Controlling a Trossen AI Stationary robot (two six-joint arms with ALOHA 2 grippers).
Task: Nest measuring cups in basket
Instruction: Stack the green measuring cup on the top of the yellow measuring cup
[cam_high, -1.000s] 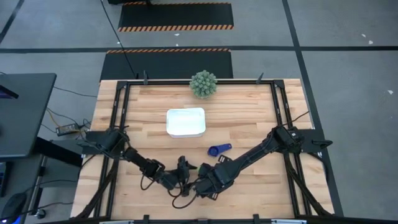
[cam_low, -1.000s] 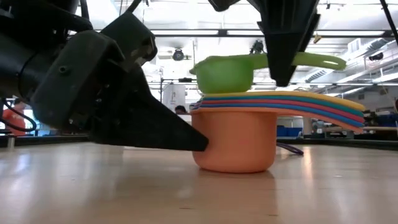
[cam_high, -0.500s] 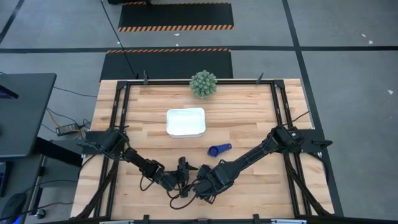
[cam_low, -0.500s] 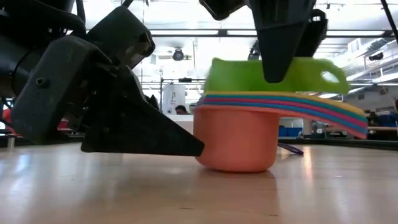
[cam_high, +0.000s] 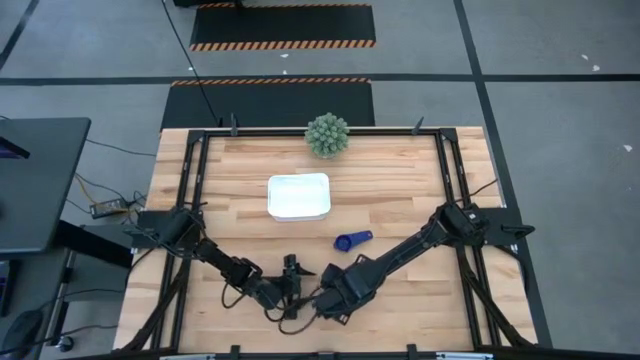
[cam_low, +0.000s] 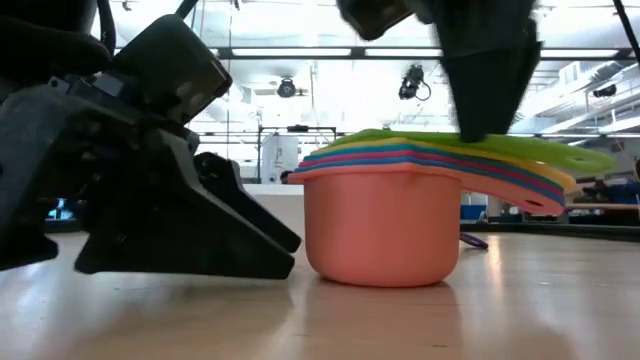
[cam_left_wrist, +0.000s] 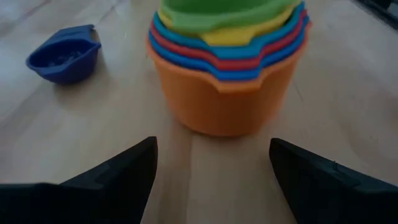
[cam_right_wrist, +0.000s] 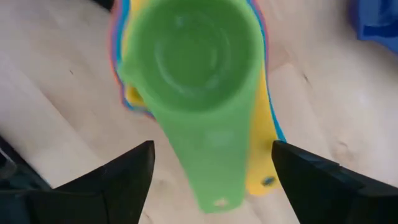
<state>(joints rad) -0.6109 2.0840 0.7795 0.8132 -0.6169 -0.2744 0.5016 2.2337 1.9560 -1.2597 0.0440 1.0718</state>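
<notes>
Green cup has dropped flush into the nested stack; right gripper jaws released, left gripper jaws released; dark blue cup and basket transfer outstanding.

The stack of measuring cups stands on the table near the front edge, and it is crowded there. The left gripper sits just beside the stack with its fingers spread wide, and bare wood lies between them. The right gripper hangs right over the stack, fingers apart on either side of the green cup, so the way down from above is blocked. Behind the stack a lone dark blue cup lies out of the way. Farther back, the basket has open wood all around it, and the spiky plant stands beyond it at the far edge.
</notes>
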